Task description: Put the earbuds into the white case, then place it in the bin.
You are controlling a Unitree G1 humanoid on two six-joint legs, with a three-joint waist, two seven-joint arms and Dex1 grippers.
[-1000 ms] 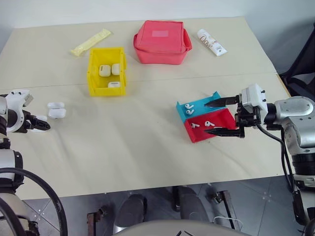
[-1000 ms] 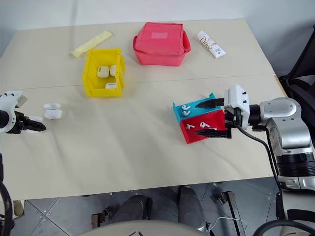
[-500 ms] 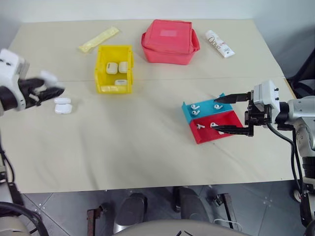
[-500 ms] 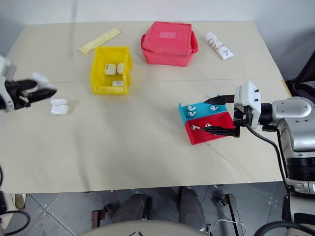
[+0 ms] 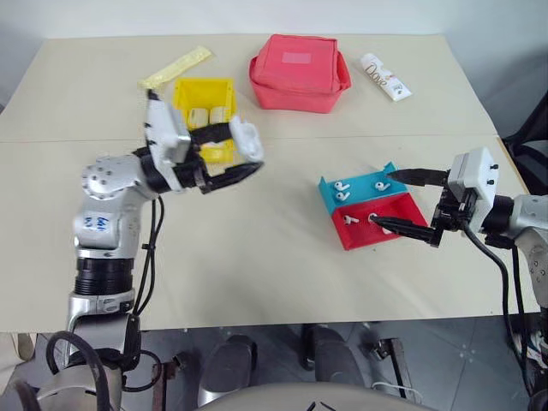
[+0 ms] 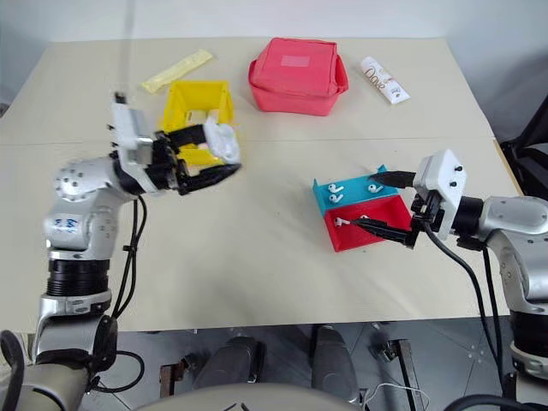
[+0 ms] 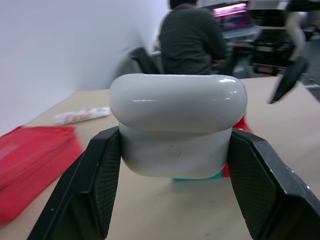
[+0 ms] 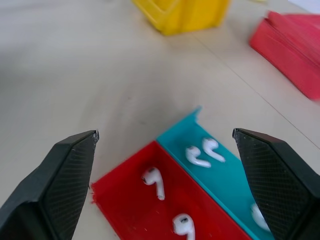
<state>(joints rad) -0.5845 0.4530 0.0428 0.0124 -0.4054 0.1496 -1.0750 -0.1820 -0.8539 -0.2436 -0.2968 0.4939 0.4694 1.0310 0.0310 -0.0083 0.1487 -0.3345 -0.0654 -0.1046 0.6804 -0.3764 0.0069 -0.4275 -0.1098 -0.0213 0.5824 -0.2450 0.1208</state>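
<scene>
Since a second ago your left gripper (image 5: 229, 154) has swung in from the table's left edge, clamped on the white case (image 7: 178, 130) and holding it above bare tabletop in front of the yellow bin (image 5: 205, 90). Your right gripper (image 5: 402, 201) hangs spread wide, empty, over the red tray (image 5: 377, 231) and blue tray (image 5: 364, 187) holding the earbuds (image 8: 155, 182). Beyond lie a red pouch (image 5: 300, 70), a tube (image 5: 384, 74) and a yellow packet (image 5: 175, 67).

We see bright, even light with only soft shadows on the table (image 5: 257, 257). Glare streaks the white case (image 7: 178, 127). Its background is blurred, and the far bin (image 8: 185, 15) looks out of focus.
</scene>
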